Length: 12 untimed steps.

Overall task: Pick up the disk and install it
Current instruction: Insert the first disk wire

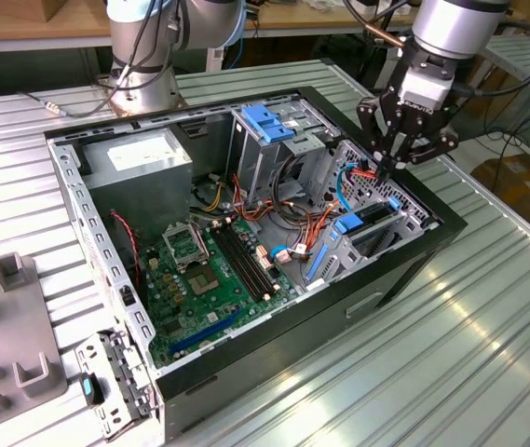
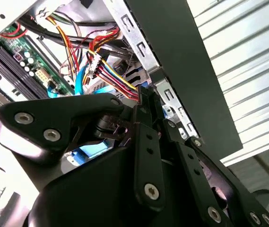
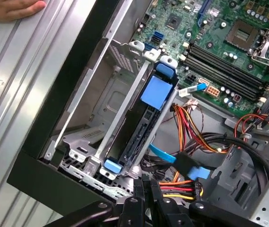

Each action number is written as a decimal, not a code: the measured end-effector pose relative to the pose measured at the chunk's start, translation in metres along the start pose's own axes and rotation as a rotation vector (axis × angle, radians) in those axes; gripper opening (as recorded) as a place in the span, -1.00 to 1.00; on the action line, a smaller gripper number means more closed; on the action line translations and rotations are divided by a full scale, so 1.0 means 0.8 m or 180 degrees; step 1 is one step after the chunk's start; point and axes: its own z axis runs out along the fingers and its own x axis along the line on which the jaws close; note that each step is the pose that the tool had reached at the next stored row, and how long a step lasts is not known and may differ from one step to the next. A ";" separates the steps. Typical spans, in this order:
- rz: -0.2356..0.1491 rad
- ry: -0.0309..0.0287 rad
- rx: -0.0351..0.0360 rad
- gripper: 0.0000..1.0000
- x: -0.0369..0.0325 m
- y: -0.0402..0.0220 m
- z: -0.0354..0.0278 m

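Gripper (image 1: pixel 387 172) clenched, wires held, at case (image 1: pixel 274 368) edge, disk (image 3: pixel 141 127) seated in bay close beside wall.

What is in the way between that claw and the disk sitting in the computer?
Cables mostly. In the exterior view the gripper hangs just above the drive bay, and the disk already sits in its slot. A bundle of coloured power wires and a blue flat cable run right beside the gripper, close to the disk's near end.

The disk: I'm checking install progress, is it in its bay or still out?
In. The disk sits on edge in the case's metal bay, blue rails at both ends, and the tool hovers above it.
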 end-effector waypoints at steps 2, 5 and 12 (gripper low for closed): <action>0.0127 0.0002 -0.0010 -0.66 0.0000 0.0000 0.0001; 0.0287 0.0006 -0.0023 -0.66 0.0000 0.0001 0.0003; 0.0541 0.0010 -0.0044 -0.66 -0.0056 0.0104 0.0006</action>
